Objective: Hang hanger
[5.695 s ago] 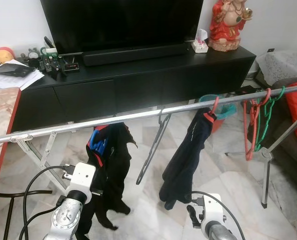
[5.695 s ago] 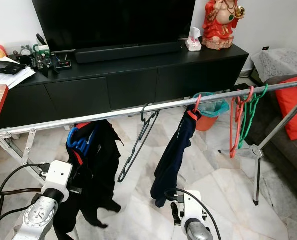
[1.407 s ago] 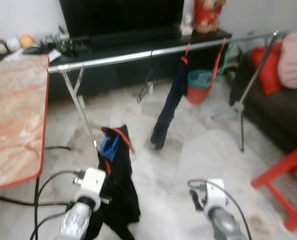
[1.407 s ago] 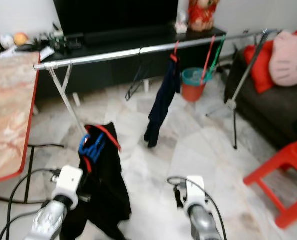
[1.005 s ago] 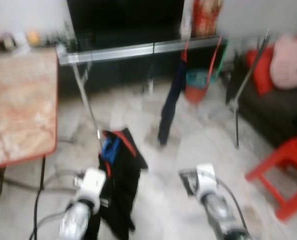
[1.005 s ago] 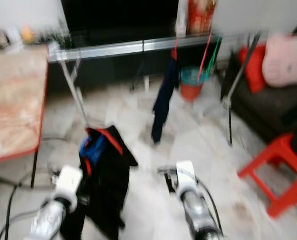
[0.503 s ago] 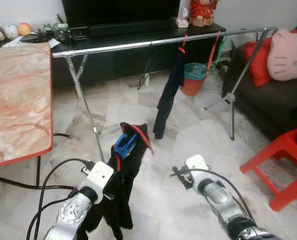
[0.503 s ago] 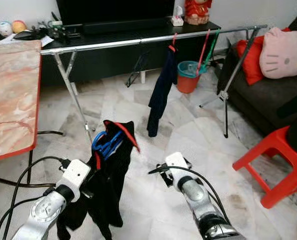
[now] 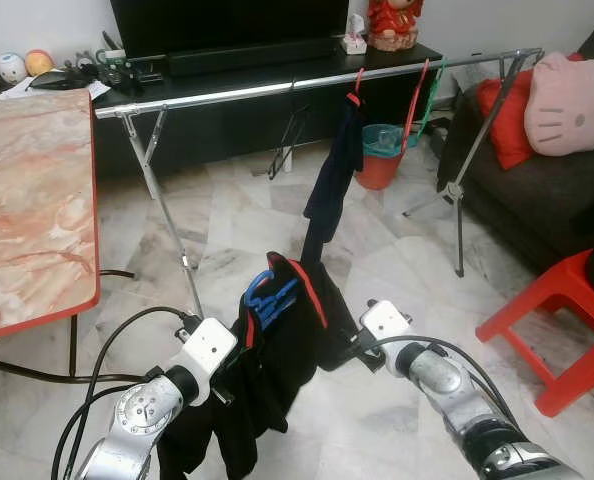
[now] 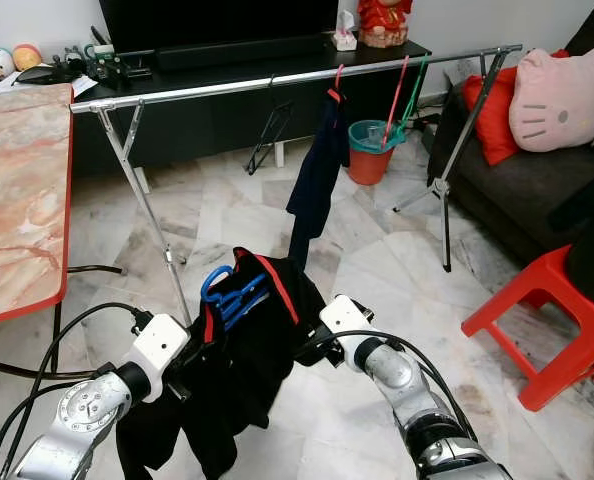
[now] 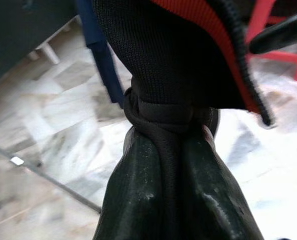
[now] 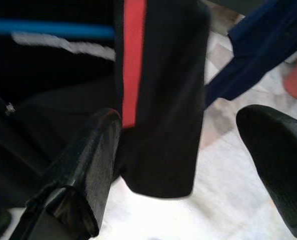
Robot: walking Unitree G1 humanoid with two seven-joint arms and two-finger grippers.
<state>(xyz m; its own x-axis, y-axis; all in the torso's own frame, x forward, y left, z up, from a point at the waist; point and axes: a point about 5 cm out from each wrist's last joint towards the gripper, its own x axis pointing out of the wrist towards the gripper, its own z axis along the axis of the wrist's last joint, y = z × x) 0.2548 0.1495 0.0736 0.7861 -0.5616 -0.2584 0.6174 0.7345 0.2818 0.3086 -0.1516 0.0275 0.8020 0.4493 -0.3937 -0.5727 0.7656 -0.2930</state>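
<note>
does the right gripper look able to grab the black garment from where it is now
Probably yes: the right gripper is open with the black garment hanging between its fingers, nothing in between, while the left gripper holds it up.

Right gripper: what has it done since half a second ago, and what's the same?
The right gripper has swung in toward the black garment, open, with a fold now between its fingers. The left gripper stays shut on the garment, which is on the blue hanger. The rail and navy garment are unchanged.
</note>
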